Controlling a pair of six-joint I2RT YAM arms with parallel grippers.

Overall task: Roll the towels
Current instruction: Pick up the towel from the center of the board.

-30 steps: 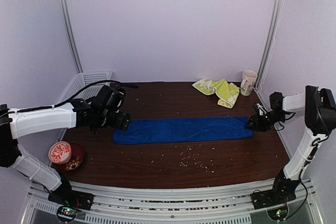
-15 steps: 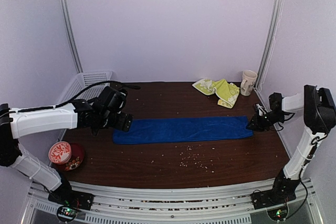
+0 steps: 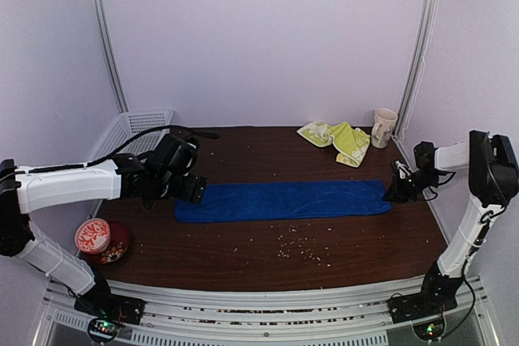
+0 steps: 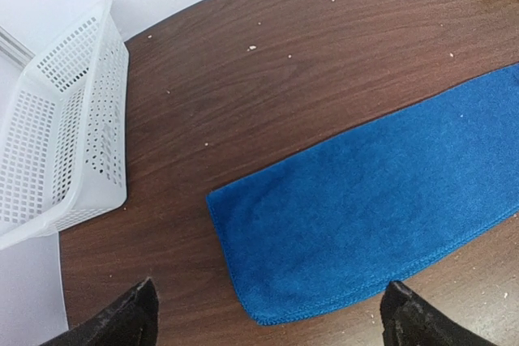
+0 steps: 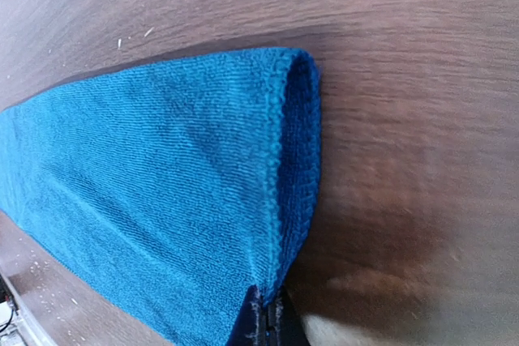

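Closing just now on the right end of the blue towel (image 3: pixel 284 200), your right gripper (image 3: pixel 395 193) holds that edge ready for dragging to the right along the tabletop (image 3: pixel 243 261), while your left gripper (image 3: pixel 195 190) hangs wide open above the left end.

A blue towel (image 3: pixel 282 201) lies flat in a long strip across the dark wooden table (image 3: pixel 203 257), with the left gripper (image 3: pixel 193 191) at its left end and the right gripper (image 3: pixel 392 193) low at its right end. At the far right, a crumpled yellow-green towel (image 3: pixel 336 138) lies just left of a pale mug (image 3: pixel 383 127). A white basket (image 3: pixel 134 129) sits far left, a red bowl (image 3: pixel 99 238) near left, and crumbs (image 3: pixel 300 247) are scattered on the near side of the towel.
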